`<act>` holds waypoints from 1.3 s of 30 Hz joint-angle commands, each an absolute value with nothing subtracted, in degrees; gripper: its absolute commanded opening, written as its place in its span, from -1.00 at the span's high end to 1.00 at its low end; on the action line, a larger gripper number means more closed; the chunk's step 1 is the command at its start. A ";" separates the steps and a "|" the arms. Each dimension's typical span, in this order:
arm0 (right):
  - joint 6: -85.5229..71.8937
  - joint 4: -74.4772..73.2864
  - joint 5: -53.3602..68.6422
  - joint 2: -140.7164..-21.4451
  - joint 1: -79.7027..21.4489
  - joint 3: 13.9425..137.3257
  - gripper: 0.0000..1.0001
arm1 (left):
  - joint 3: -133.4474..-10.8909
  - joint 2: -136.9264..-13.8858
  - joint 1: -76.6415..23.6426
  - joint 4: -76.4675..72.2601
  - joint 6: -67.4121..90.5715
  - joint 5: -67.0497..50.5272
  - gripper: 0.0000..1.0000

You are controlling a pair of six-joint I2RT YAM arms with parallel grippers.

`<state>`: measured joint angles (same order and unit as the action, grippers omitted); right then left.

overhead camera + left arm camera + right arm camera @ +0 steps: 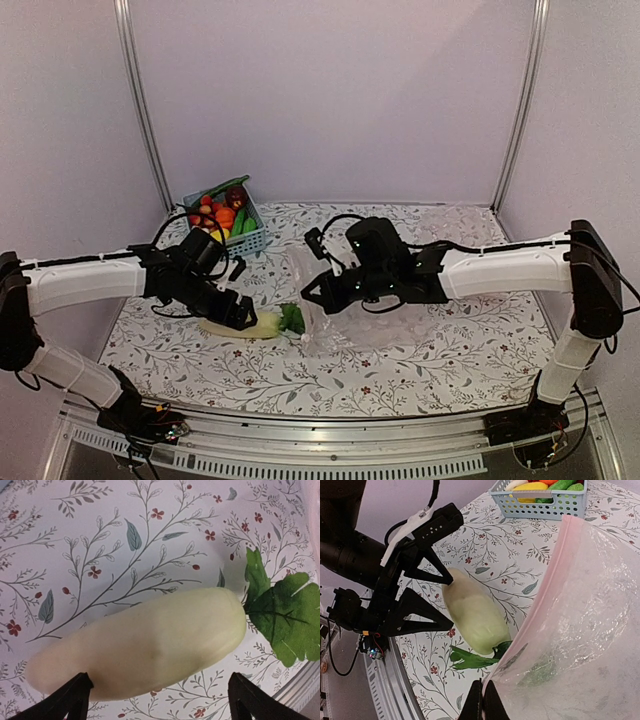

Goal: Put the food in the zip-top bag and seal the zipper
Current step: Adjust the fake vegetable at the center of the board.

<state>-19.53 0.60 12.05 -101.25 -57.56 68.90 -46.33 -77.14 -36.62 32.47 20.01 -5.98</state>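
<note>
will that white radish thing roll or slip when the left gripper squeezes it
Likely to roll: the white vegetable is rounded and lies on its side. Its smooth, tapering skin could slip from the open left gripper above it. The body looks stiff; only the green leaves seem floppy.

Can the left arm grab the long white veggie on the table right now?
Probably yes. The left tool is open just above the long white veggie, with its fingers spread wide. The veggie lies bare on the table, and nothing covers it.
</note>
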 commanded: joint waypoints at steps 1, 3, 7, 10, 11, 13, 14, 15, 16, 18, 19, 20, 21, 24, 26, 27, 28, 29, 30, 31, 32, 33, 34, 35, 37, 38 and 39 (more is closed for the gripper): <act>-19.50 2.07 11.07 -99.03 -57.14 67.79 1.00 | -44.67 -74.53 -38.01 33.48 30.73 2.23 -0.95; -19.50 2.19 11.29 -98.92 -57.13 67.68 1.00 | -42.54 -70.96 -37.97 31.14 37.47 1.33 -0.95; -19.43 2.26 11.62 -99.01 -57.15 67.68 1.00 | -38.22 -64.71 -37.99 29.34 47.84 2.24 -0.95; -19.25 2.33 11.92 -99.01 -57.13 67.68 1.00 | -35.53 -60.44 -37.55 28.67 52.75 3.48 -0.98; -19.25 2.41 11.95 -99.09 -57.14 67.68 1.00 | -34.76 -59.75 -37.27 28.24 53.81 2.65 -0.99; -19.18 2.60 12.18 -99.18 -57.16 67.68 1.00 | -32.92 -59.56 -36.37 27.16 56.03 0.57 -0.99; -19.23 2.68 12.33 -99.22 -57.11 67.75 1.00 | -32.01 -59.70 -35.92 26.37 57.23 -1.42 -0.99; -19.20 2.81 12.50 -99.23 -57.15 67.70 1.00 | -30.87 -59.82 -35.47 25.03 57.92 -2.67 -0.99; -19.17 2.95 12.70 -99.29 -57.15 67.69 1.00 | -30.04 -59.97 -35.16 23.62 58.38 -3.43 -0.99; -19.24 3.11 12.99 -99.27 -57.18 67.63 1.00 | -28.27 -60.22 -34.16 20.51 58.76 -4.84 -0.99; -19.32 3.08 13.13 -99.30 -57.13 67.62 1.00 | -27.92 -60.55 -33.67 19.27 58.53 -5.49 -0.99; -19.33 3.08 13.24 -99.31 -57.20 67.64 1.00 | -27.87 -60.90 -33.40 18.54 58.10 -5.61 -0.99; -19.34 3.08 13.34 -99.32 -57.21 67.59 1.00 | -28.05 -61.29 -33.28 17.97 57.50 -5.62 -0.99; -19.33 3.08 13.35 -99.02 -57.21 67.35 1.00 | -28.05 -63.45 -31.72 15.80 55.08 -6.81 -0.99; -19.34 3.13 13.36 -98.88 -57.16 67.29 1.00 | -27.70 -65.46 -29.52 13.40 53.98 -8.50 -0.99; -19.34 3.08 13.43 -98.92 -57.13 67.32 1.00 | -27.64 -66.74 -28.44 12.30 53.44 -9.59 -0.99; -19.40 3.12 13.44 -98.95 -57.21 67.32 1.00 | -27.65 -67.94 -27.51 11.47 53.05 -10.49 -0.99; -19.42 3.11 13.45 -98.90 -57.16 67.32 1.00 | -27.96 -69.04 -26.97 10.86 52.52 -10.88 -0.99; -19.47 3.00 13.40 -98.88 -57.19 67.27 1.00 | -28.48 -69.85 -26.68 10.64 51.69 -10.68 -0.99; -19.51 3.00 13.36 -98.71 -57.18 67.23 1.00 | -29.05 -70.57 -26.54 10.64 50.82 -10.11 -0.99; -19.51 3.04 13.33 -98.55 -57.19 67.09 1.00 | -29.61 -71.29 -26.37 10.48 50.00 -9.57 -0.99; -19.51 3.05 13.23 -98.32 -57.16 66.97 1.00 | -30.26 -72.15 -26.11 10.25 49.02 -9.36 -0.99; -19.51 3.07 13.12 -98.18 -57.18 66.81 1.00 | -31.01 -73.44 -25.89 10.06 48.05 -9.43 -0.99; -19.51 3.08 13.10 -98.11 -57.17 66.68 1.00 | -31.86 -74.92 -25.57 9.95 47.10 -9.67 -0.99; -19.51 2.99 13.07 -98.02 -57.20 66.58 1.00 | -34.01 -78.27 -25.43 9.84 45.16 -10.52 -0.99; -19.45 3.02 13.02 -97.80 -57.14 66.45 1.00 | -35.40 -80.02 -25.47 9.51 44.16 -10.95 -0.99; -19.50 3.04 12.94 -97.75 -57.19 66.33 1.00 | -36.45 -81.81 -25.51 9.30 43.30 -11.34 -0.99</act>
